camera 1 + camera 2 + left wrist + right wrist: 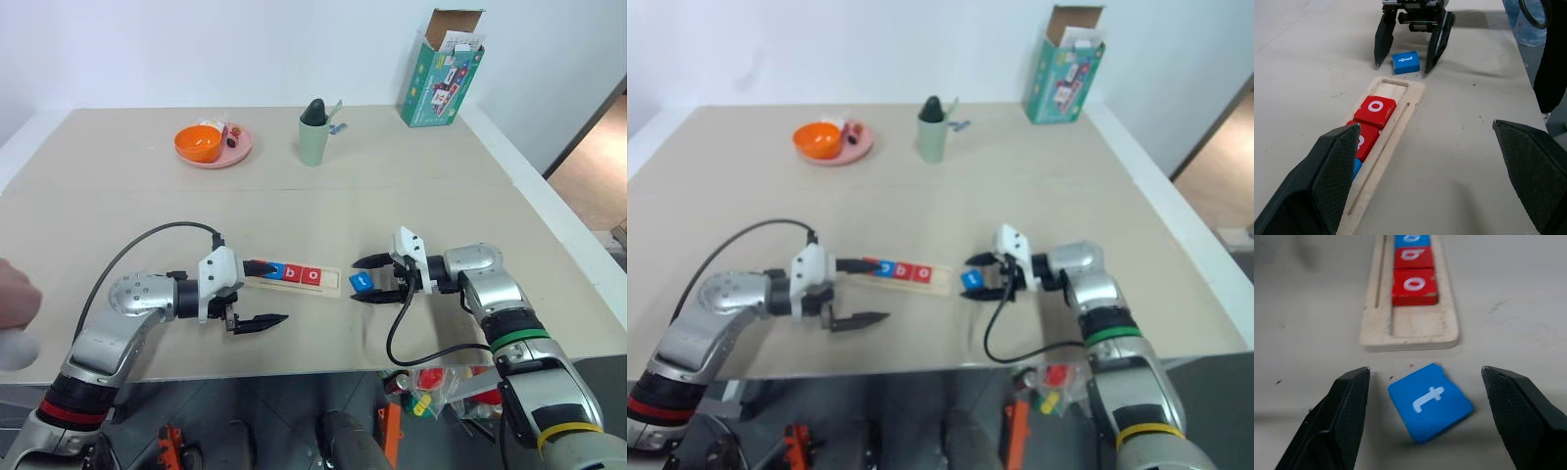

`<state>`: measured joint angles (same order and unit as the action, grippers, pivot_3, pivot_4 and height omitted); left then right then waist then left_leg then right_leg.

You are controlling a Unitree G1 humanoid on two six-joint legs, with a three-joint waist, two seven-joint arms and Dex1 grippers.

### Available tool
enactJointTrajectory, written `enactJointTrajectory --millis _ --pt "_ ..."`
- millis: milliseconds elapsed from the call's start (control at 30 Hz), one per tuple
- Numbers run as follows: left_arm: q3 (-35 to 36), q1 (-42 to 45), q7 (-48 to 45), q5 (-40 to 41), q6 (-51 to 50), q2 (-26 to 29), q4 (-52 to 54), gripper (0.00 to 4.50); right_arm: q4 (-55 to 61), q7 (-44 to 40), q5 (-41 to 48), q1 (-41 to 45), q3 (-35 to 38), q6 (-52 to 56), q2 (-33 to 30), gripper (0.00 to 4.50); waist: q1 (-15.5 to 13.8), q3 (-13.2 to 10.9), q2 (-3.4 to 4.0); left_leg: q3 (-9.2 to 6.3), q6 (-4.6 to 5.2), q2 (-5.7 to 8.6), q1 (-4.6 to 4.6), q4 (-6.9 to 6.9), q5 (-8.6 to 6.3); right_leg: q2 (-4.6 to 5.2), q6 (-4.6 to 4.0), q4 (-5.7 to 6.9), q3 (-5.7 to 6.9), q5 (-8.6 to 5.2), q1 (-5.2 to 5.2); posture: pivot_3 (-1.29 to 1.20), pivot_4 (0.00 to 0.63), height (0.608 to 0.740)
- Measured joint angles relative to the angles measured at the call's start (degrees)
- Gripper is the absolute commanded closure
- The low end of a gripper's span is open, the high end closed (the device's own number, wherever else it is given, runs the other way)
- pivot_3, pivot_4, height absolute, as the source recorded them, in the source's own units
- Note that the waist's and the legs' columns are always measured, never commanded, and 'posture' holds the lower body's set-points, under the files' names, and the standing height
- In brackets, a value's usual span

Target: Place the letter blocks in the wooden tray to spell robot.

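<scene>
The wooden tray (pixel 294 277) lies flat on the pale worktop (pixel 323 215) and serves as the landmark. In its groove sit letter blocks in a row: a red "o" block (pixel 1415 285) nearest the tray's empty end slot, then a red "b" block (pixel 1413 257), then a blue block (pixel 273 271), with another red one (pixel 258 267) partly hidden beyond it. The blue "t" block (pixel 1430 401) lies on the worktop just beyond the tray's empty end, tilted askew and apart from the wood.

The right pincer (pixel 376 280) stands wide, one finger on each side of the "t" block without touching it. The left pincer (pixel 258 295) is also wide, at the tray's opposite end, holding nothing.

Well behind the tray a pink plate (pixel 238 150) carries an orange bowl (pixel 199 143) and small items. A green cup (pixel 313 139) and an open cardboard box (pixel 441 70) also stand behind it.
</scene>
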<state>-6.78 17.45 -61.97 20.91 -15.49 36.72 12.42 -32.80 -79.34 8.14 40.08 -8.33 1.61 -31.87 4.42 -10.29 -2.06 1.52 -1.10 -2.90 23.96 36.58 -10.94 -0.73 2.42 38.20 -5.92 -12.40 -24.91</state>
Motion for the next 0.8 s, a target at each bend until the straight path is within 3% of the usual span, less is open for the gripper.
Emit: enactJointTrajectory --millis 167,300,500,700,800 --pt "0.1 -0.2 -0.9 0.8 0.1 0.1 0.1 0.0 17.8 7.8 3.5 -5.1 4.7 12.3 -2.3 0.9 -0.1 0.0 0.0 -0.05 0.0 0.0 0.14 0.0 0.0 0.0 0.06 0.0 0.05 0.01 -0.12 0.0 0.15 0.74" --pt "0.1 -0.2 -0.9 0.7 0.1 0.1 0.1 0.0 34.4 18.9 5.1 -13.0 8.4 23.6 -1.8 0.9 -0.3 0.0 -0.01 -0.09 0.0 -0.01 0.18 -0.05 0.0 0.0 0.05 0.01 0.09 -0.02 -0.16 0.0 0.15 0.74" --pt "0.1 -0.2 -1.0 0.5 0.2 0.3 0.1 0.0 58.9 43.0 2.4 -25.7 8.4 38.1 9.4 0.9 -0.2 0.0 -0.01 -0.07 -0.07 -0.02 0.21 -0.07 0.04 -0.02 -0.03 0.08 0.07 -0.05 -0.28 0.0 0.15 0.74" --pt "0.0 -0.2 -1.1 0.2 0.2 0.3 -0.1 0.0 63.6 56.4 -2.9 -28.7 4.8 43.8 14.3 0.9 -0.2 0.0 -0.03 0.06 -0.17 0.08 0.23 0.06 0.12 0.11 -0.23 0.03 -0.07 -0.15 -0.22 0.0 0.15 0.74" --pt "-0.1 0.3 -1.4 -0.2 0.2 0.3 -0.1 0.0 63.6 59.0 -4.0 -28.7 4.3 44.9 14.3 0.9 -0.2 0.0 -0.05 0.06 -0.16 0.11 0.23 0.06 0.14 0.12 -0.23 0.01 -0.11 -0.15 -0.21 0.0 0.15 0.74"
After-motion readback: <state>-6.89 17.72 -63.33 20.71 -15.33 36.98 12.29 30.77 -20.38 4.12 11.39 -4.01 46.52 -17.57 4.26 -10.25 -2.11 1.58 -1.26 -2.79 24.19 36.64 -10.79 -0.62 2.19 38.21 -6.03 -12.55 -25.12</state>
